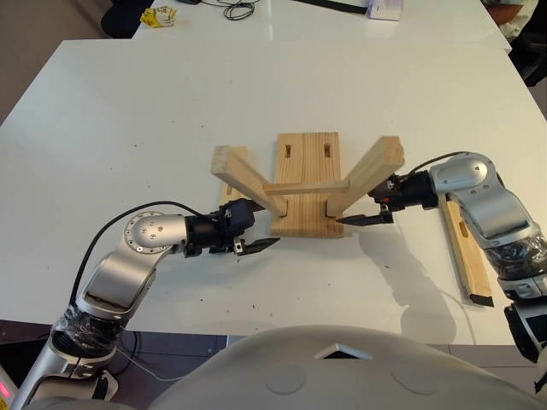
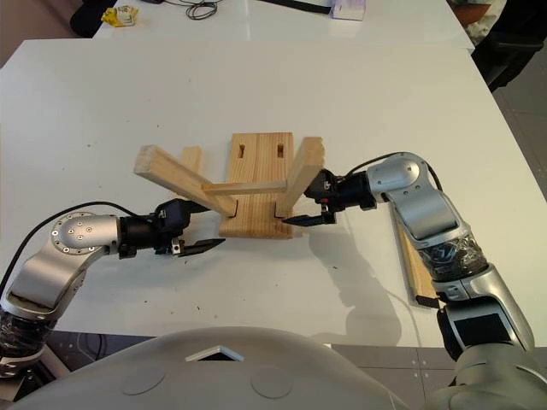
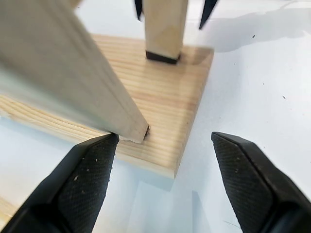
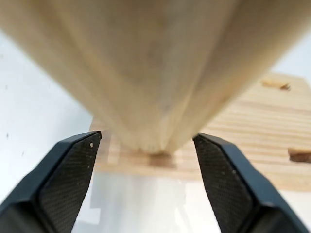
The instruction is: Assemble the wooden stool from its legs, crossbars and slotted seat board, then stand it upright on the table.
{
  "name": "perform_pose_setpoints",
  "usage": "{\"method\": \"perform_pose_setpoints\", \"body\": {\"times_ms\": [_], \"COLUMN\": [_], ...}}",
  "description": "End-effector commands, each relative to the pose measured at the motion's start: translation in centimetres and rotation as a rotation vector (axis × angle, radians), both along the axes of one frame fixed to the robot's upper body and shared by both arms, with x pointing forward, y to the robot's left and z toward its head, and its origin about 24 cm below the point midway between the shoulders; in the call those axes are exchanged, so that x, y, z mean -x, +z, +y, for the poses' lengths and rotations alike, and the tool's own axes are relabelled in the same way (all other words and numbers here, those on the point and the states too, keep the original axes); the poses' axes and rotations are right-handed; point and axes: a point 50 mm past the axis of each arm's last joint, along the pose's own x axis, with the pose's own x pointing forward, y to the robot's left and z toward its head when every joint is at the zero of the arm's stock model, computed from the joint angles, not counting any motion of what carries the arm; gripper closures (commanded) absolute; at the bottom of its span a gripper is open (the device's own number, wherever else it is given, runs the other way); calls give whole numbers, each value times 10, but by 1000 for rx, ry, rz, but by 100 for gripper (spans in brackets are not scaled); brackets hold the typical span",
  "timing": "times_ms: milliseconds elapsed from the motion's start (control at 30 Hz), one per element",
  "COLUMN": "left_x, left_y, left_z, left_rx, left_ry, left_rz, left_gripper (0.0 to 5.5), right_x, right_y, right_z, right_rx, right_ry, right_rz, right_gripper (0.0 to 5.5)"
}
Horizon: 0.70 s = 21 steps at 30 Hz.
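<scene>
Pale pine, straight-grained and unfinished, makes up every piece on the smooth white table (image 1: 154,111). The rectangular slotted seat board (image 1: 308,166) lies flat near the table's middle, with two narrow slots showing on its far half. Two square-section legs rise from its near half and splay outward in a V. The left leg (image 1: 244,181) leans toward the robot's left and the right leg (image 1: 372,171) toward its right. A thin flat crossbar (image 1: 306,186) spans between them, roughly level.

The left gripper (image 3: 165,141) sits low at the board's near left corner, spread wide and holding nothing. Its black fingers (image 3: 87,179) have finely cross-hatched pads, and the left leg's foot meets the board between them. The right gripper (image 4: 146,138) is likewise spread, straddling the base of the right leg; whether the pads touch the wood cannot be told.

Another slotted wooden bar (image 1: 464,248) with a dark end lies flat beneath the right arm. A further wooden piece (image 2: 190,160) lies flat behind the left leg.
</scene>
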Motion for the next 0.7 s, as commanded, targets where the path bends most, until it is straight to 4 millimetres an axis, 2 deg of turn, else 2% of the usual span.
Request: {"method": "perform_pose_setpoints", "body": {"times_ms": [33, 200, 367, 500, 700], "left_x": [-6, 2, 4, 6, 1], "left_y": [16, 20, 22, 24, 25], "left_z": [-2, -2, 2, 10, 15], "left_rx": [36, 42, 40, 0, -31], "left_ry": [-18, -61, -68, -85, -66], "left_rz": [-56, -35, -17, -3, -26], "left_gripper": [196, 196, 196, 196, 112], "right_x": [-5, -7, -7, -4, -4], "right_y": [7, 11, 18, 24, 23], "right_z": [3, 3, -6, -10, -11], "right_rx": [-19, -39, -30, -24, -23], "right_ry": [-27, -59, -56, -38, -38], "right_rz": [-44, -67, -75, -81, -85], "right_gripper": [162, 87, 14, 14, 10]}}
